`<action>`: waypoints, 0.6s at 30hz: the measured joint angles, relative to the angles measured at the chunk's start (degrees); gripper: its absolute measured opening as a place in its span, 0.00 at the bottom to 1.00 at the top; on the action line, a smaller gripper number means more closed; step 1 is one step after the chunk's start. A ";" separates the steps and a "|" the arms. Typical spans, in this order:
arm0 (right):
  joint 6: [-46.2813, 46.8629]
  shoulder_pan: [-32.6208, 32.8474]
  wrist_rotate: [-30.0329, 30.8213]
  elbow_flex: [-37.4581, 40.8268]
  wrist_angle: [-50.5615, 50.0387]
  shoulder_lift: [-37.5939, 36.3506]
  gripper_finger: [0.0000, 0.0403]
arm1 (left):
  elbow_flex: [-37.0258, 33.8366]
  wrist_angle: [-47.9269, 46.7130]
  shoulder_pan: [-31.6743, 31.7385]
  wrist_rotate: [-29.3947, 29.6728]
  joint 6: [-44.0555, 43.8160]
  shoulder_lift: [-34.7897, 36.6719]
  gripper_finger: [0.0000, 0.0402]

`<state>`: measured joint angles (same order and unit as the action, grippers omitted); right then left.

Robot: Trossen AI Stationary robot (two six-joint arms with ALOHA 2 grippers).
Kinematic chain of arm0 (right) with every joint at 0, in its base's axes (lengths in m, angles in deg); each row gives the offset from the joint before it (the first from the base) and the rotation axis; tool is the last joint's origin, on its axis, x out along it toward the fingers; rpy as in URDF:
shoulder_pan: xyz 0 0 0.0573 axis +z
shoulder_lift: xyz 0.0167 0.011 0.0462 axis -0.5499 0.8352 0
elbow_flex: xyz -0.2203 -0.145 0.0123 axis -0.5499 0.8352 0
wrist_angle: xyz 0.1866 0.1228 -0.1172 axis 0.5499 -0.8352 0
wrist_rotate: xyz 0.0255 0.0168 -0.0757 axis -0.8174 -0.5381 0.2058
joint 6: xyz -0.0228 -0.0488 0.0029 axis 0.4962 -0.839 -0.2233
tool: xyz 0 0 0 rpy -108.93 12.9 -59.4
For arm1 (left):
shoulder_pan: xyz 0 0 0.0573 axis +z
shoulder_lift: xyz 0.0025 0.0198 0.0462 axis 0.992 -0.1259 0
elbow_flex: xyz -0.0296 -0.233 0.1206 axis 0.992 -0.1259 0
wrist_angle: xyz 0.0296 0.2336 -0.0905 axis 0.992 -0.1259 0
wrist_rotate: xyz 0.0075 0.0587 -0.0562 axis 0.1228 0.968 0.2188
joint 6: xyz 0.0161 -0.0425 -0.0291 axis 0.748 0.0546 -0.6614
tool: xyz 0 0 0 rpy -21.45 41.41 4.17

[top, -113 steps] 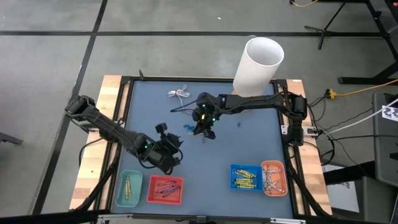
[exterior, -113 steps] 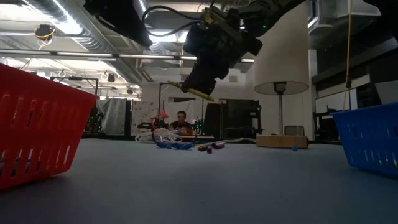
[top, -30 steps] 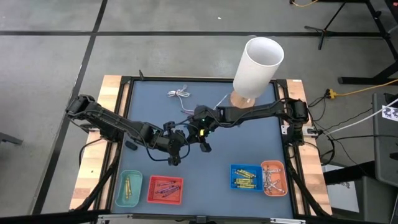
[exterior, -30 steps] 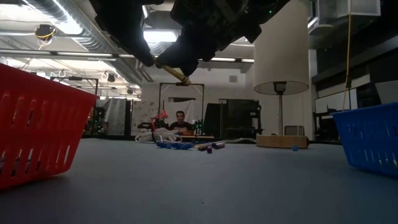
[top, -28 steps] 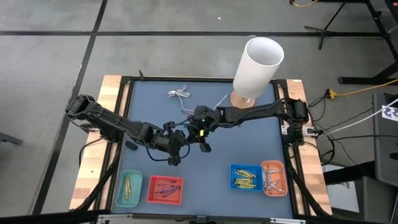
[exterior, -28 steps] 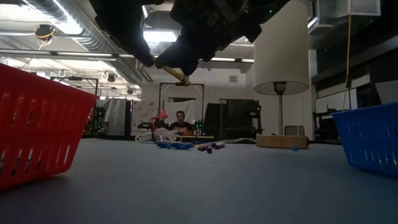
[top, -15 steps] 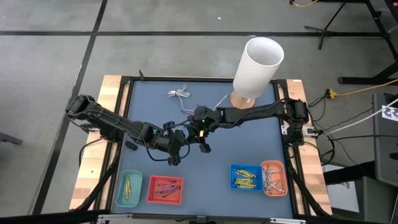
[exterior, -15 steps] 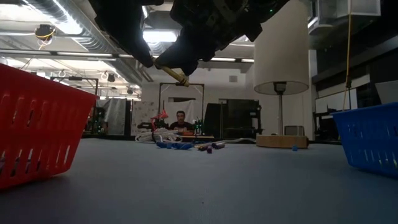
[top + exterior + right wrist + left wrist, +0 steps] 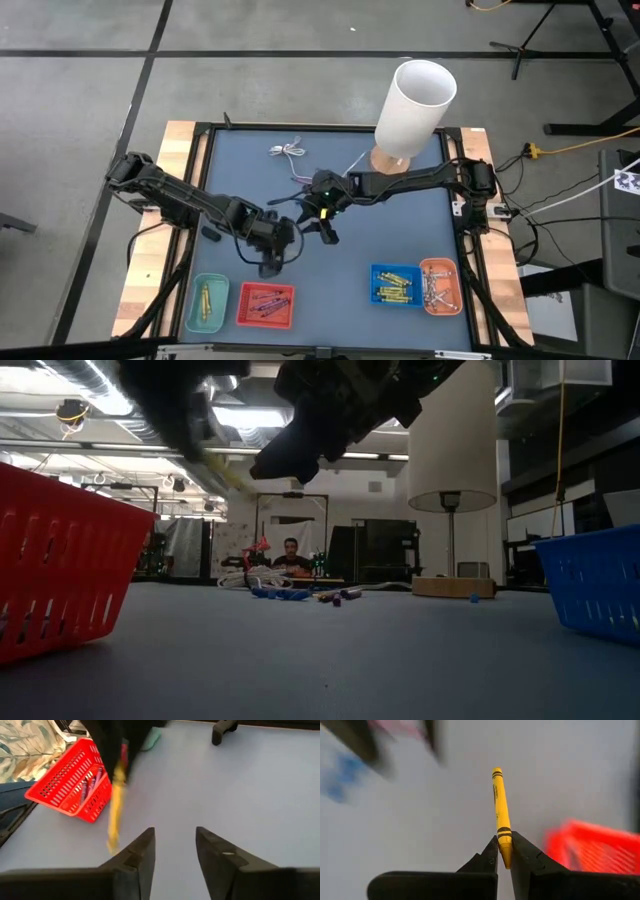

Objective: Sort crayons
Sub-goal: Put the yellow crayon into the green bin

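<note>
My left gripper is shut on a yellow crayon above the middle of the table, left of centre. The same crayon shows blurred in the right wrist view and in the low view. My right gripper stands open and empty just to the right of it, clear of the crayon. More crayons lie in the teal, red and blue baskets. A few loose crayons lie far back on the mat. My left gripper pinches the yellow crayon between its two fingers near the tapered end. The fingers lie along the crayon. It sticks straight out ahead of the fingertips, its flat end free, lifted clear of the table.
A tall white cylinder stands at the back right. A thin white cable lies at the back. The four baskets line the near edge, red and teal on the left. The mat between the baskets and the arms is bare.
Both grippers were on the yellow crayon at the table's middle. My right gripper has let go of it and kept its place. My left gripper has turned at the wrist, swinging the crayon away from the right gripper toward the table's left and near side.
</note>
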<state>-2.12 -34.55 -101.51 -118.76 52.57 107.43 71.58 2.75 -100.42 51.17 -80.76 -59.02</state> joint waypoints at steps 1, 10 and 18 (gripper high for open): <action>-0.01 0.00 0.33 0.00 -0.20 0.00 0.35 | 0.00 -1.25 0.01 -4.21 -2.03 0.01 0.02; -0.02 0.04 1.36 0.00 -3.88 0.00 0.38 | -0.02 -12.72 -3.19 -38.83 -21.88 0.02 0.02; -0.45 0.04 1.56 0.02 -6.23 0.00 0.38 | -0.04 -16.26 -9.15 -48.65 -32.36 0.02 0.02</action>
<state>-2.58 -34.51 -99.94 -118.74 46.34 107.43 71.54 -13.51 -109.58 2.53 -113.12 -59.00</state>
